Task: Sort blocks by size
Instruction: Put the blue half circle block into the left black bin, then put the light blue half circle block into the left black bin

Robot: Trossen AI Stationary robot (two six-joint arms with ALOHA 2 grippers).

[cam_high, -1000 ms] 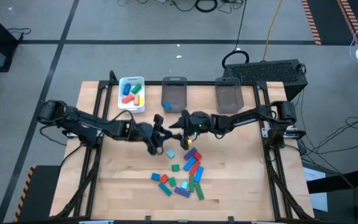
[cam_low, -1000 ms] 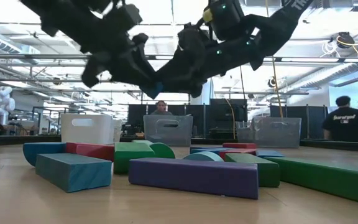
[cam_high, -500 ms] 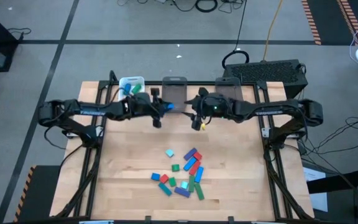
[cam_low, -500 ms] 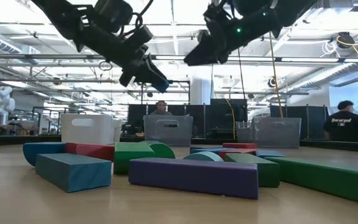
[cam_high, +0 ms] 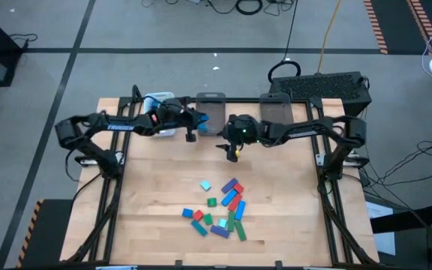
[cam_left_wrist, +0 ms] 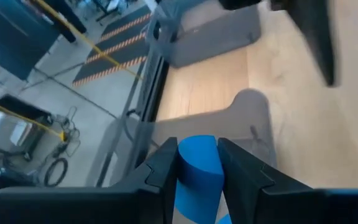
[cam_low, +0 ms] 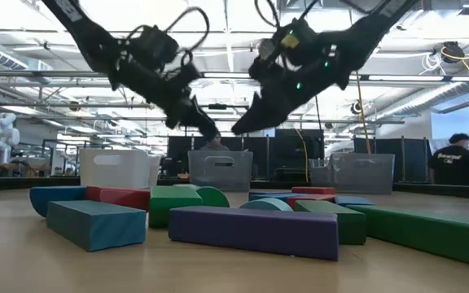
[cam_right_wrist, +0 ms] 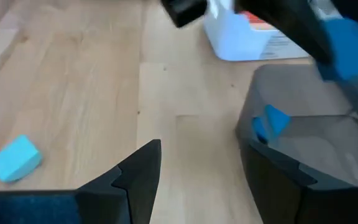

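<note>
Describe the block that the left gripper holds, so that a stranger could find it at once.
Look at the table's back edge, at the middle grey bin. Over its left side hangs the left gripper, shut on a blue block. It is the only block held in a gripper.

Three containers stand in a row along the far edge of the bench [cam_high: 148,195]: a tray [cam_high: 153,100] on the left, a bin [cam_high: 211,109] in the middle and another bin [cam_high: 275,114] on the right. The left gripper [cam_high: 198,120] hangs over the near left corner of the middle bin, a block [cam_left_wrist: 197,167] clamped between its fingers [cam_left_wrist: 160,171]. A second block [cam_right_wrist: 270,120] lies inside that bin. The right gripper [cam_high: 228,148] hovers just before the middle bin, nearer the bench's centre, its fingers [cam_right_wrist: 138,171] apart with nothing between them. Well before both grippers, a cluster of blocks [cam_high: 227,214] lies on the near half of the bench, one lone block [cam_high: 205,184] just behind and left of the cluster.
</note>
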